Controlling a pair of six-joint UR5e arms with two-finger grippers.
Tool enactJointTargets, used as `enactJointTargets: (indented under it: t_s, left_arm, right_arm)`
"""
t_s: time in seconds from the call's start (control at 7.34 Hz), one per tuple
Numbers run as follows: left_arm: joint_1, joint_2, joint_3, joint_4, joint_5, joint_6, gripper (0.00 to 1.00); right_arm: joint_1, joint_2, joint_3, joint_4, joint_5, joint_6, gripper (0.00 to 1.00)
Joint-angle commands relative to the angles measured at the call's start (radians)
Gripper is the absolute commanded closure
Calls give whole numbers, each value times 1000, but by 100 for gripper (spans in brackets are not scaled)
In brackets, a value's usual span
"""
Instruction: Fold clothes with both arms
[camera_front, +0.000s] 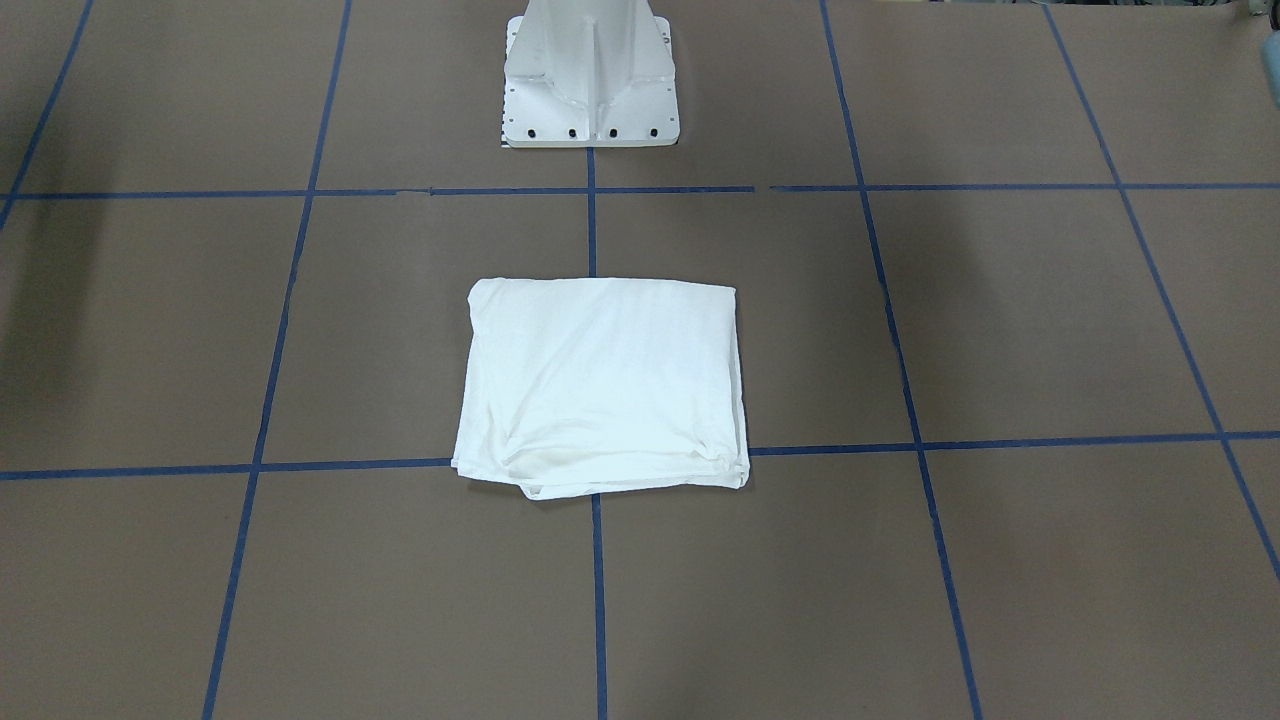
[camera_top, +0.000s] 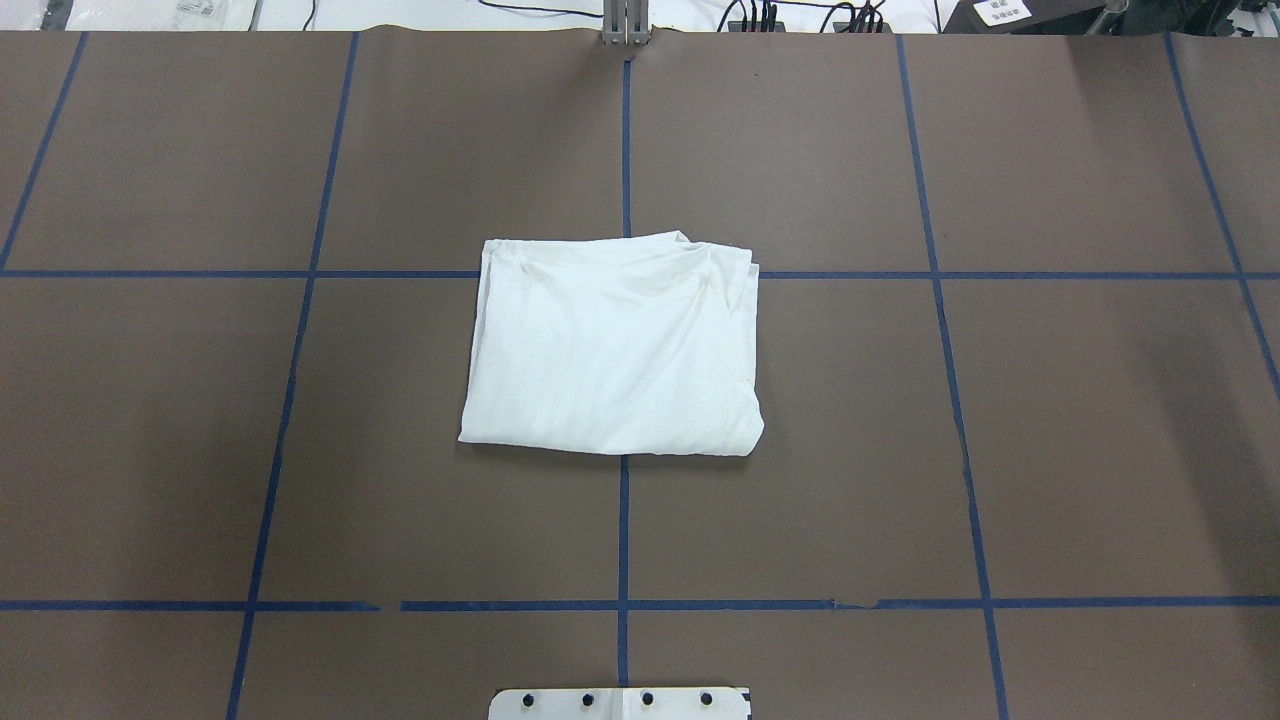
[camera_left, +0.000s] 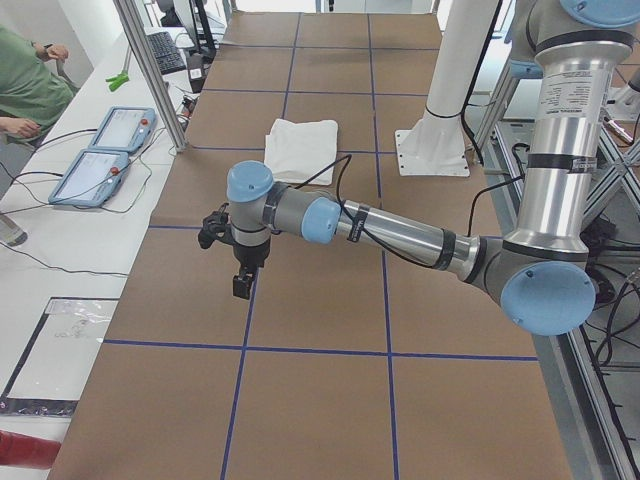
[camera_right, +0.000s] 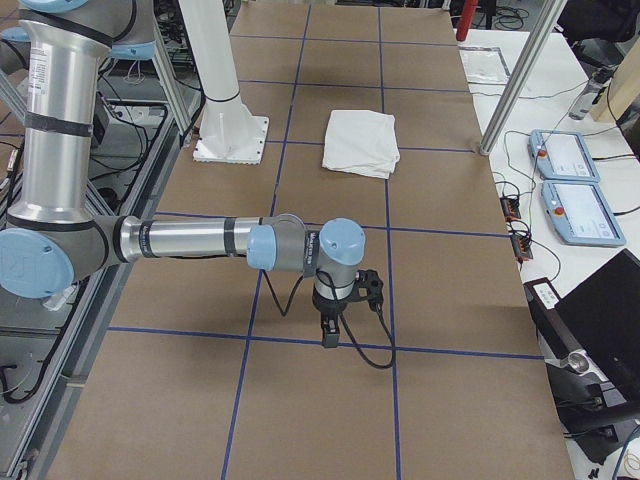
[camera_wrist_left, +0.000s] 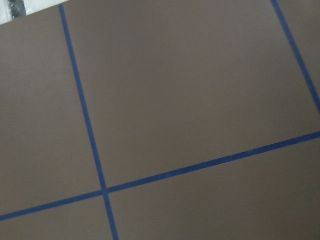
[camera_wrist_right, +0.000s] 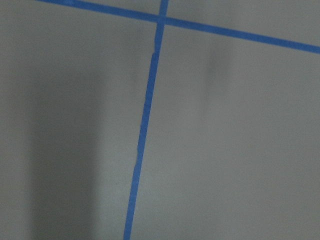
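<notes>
Overhead and front views opposed, side views from either end, all four share the shirt (camera_top: 610, 345)

Even bright overhead light; soft shadows; blurry wrist views

The left arm (camera_left: 400, 235) stands upright at the robot's edge of the table (camera_left: 320, 400), near the left end, bends at the elbow, and runs its forearm almost level towards the opposite edge. Its wrist turns down, and the left gripper (camera_left: 241, 287) points straight down above the surface; jaw state cannot be told. The right arm (camera_right: 190, 240) mirrors this near the right end, the right gripper (camera_right: 328, 335) also pointing down, jaw state unclear.
</notes>
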Motion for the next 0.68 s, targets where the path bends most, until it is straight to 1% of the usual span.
enactJointTargets:
  t_s: [0.0,0.14,0.27,0.55]
  left_arm:
    - [-39,60,7,-4,-47,70,0]
    - [-53,83,7,-4,-65,123,0]
    - [-56,118,2,-13,-71,137,0]
    - [-58,125,8,-3,-71,127,0]
  right_arm:
    - [19,-32,5,8,43,1,0]
    - [25,-30,13,13,63,-2,0]
    - [27,-30,16,61,66,1,0]
    - [27,-30,15,71,65,1,0]
